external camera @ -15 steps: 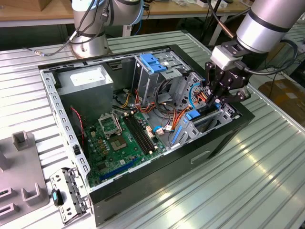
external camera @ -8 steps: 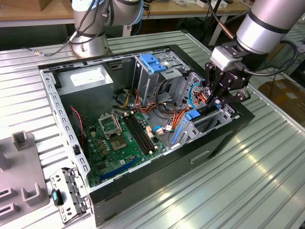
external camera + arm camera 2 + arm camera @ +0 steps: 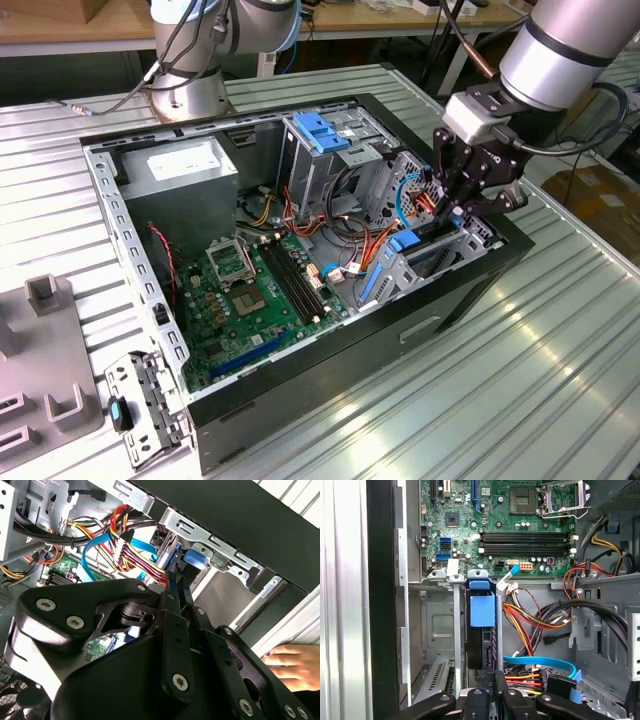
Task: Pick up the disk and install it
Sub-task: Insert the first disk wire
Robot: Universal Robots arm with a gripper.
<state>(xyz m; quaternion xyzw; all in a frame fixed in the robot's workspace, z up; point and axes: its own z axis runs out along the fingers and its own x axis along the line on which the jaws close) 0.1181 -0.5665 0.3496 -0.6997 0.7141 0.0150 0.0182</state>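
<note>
Disk [image 3: 481, 630] standing edge-on in bay slot so rails guide it; fingers [image 3: 487, 692] pinching disk's end from above.

Robotics lab: open computer case [image 3: 300, 250] on ribbed metal workbench [image 3: 520, 380].

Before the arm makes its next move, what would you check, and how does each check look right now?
1. Disk stands in the drive bay slot: ok.
2. Disk pushed fully home: cannot tell.
3. End effector lined up over the disk: ok.
4. Cables lie beside the slot, not across it: ok.
5. No person close to the case: not ok, a hand rests next to it.
</note>
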